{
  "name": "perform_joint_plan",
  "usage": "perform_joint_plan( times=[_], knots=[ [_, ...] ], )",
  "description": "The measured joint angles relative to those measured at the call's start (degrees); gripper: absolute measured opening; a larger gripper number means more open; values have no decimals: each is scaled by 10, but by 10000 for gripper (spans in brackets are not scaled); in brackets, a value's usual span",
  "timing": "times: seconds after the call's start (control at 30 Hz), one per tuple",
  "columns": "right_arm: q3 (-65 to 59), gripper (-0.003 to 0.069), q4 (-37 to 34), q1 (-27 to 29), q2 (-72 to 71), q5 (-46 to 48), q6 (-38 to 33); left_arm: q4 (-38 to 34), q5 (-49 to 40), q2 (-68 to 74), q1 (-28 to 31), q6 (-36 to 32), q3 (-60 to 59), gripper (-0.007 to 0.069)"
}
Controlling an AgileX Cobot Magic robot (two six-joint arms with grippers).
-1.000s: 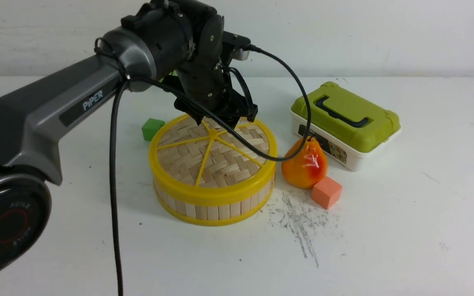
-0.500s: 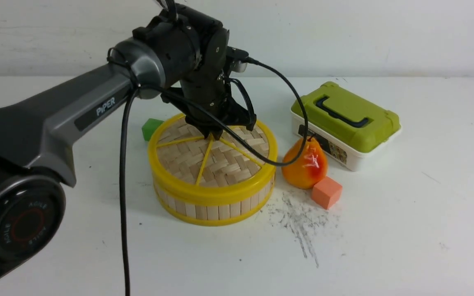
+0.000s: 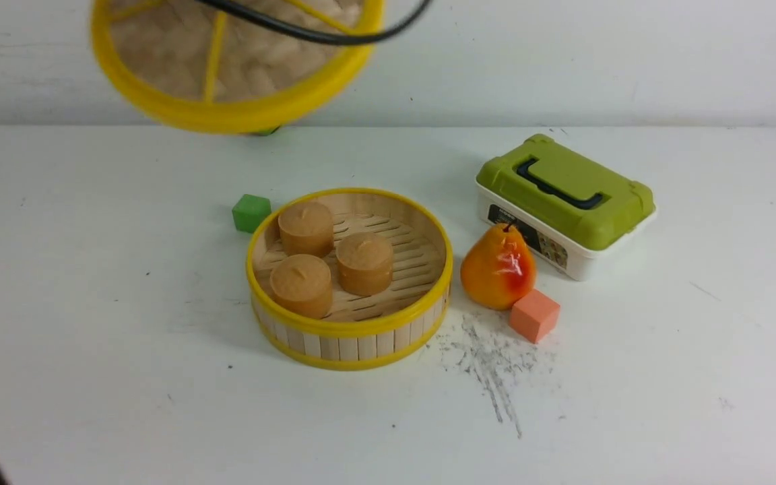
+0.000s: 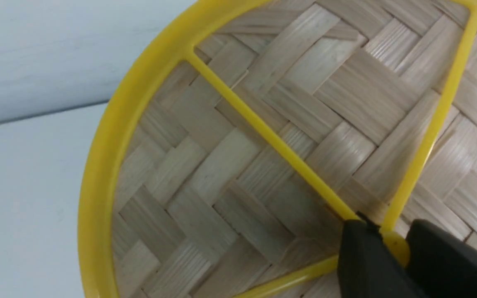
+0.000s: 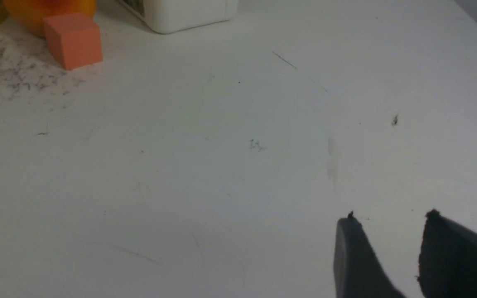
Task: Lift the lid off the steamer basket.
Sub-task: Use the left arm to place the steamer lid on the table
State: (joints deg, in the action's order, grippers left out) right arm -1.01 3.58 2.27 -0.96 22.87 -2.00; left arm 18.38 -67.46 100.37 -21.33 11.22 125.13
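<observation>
The lid [image 3: 226, 74], woven pale bamboo with a yellow rim and spokes, hangs blurred high at the top left of the front view, well above the table. In the left wrist view my left gripper [image 4: 391, 244] is shut on the lid's [image 4: 263, 165] yellow hub. The steamer basket [image 3: 351, 330] stands uncovered mid-table, with three tan round cakes [image 3: 354, 263] on its slatted floor. My right gripper [image 5: 389, 231] is open and empty above bare table, out of the front view.
A green cube [image 3: 250, 212] sits behind the basket's left. An orange pear [image 3: 498, 268] and an orange cube [image 3: 534, 315] lie right of it. A white box with an olive-green lid [image 3: 566, 202] stands at the back right. A black cable [image 3: 307, 30] hangs at the top.
My left gripper closed on the hub, then lifted the lid off the basket, up and to the left. The arm has left the front view. The cakes inside now show.
</observation>
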Motion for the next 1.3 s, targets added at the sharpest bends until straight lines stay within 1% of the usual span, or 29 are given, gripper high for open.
perform_joint_plan(
  times=[0.1, 0.13, 0.17, 0.2, 0.3, 0.37, 0.5, 0.63, 0.77, 0.87, 0.9, 0.93, 1.0, 1.03, 1.07, 1.1, 1.17, 1.3],
  knots=[
    [0, 240, 0, 0, 0, 0, 0, -1, -19, -15, 58, 9, -21, 108],
    [0, 240, 0, 0, 0, 0, 0, -6, -19, -16, 86, 15, -37, 108],
    [0, 240, 0, 0, 0, 0, 0, -8, -19, -17, 90, 16, -45, 108],
    [0, 240, 0, 0, 0, 0, 0, -21, -9, -16, 128, 26, -85, 108],
    [0, 240, 0, 0, 0, 0, 0, -46, 37, -2, 169, 43, -165, 108],
    [0, 240, 0, 0, 0, 0, 0, -60, 90, 21, 186, 60, -231, 108],
    [0, 240, 0, 0, 0, 0, 0, -65, 151, 72, 191, 86, -303, 108],
    [0, 240, 0, 0, 0, 0, 0, -69, 173, 119, 190, 105, -315, 108],
    [0, 240, 0, 0, 0, 0, 0, -69, 182, 150, 190, 109, -315, 114],
    [0, 240, 0, 0, 0, 0, 0, -69, 183, 158, 190, 109, -315, 147],
    [0, 240, 0, 0, 0, 0, 0, -69, 185, 159, 190, 109, -315, 169],
    [0, 240, 0, 0, 0, 0, 0, -71, 188, 160, 190, 109, -315, 225],
    [0, 240, 0, 0, 0, 0, 0, -75, 190, 157, 190, 109, -315, 290],
    [0, 240, 0, 0, 0, 0, 0, -82, 192, 150, 190, 109, -315, 309],
    [0, 240, 0, 0, 0, 0, 0, -82, 192, 149, 190, 109, -315, 311],
    [0, 240, 0, 0, 0, 0, 0, -100, 192, 129, 190, 96, -317, 304],
    [0, 240, 0, 0, 0, 0, 0, -127, 194, 93, 190, 77, -319, 256],
    [0, 240, 0, 0, 0, 0, 0, -216, 215, -37, 190, -22, -319, 54]
  ],
)
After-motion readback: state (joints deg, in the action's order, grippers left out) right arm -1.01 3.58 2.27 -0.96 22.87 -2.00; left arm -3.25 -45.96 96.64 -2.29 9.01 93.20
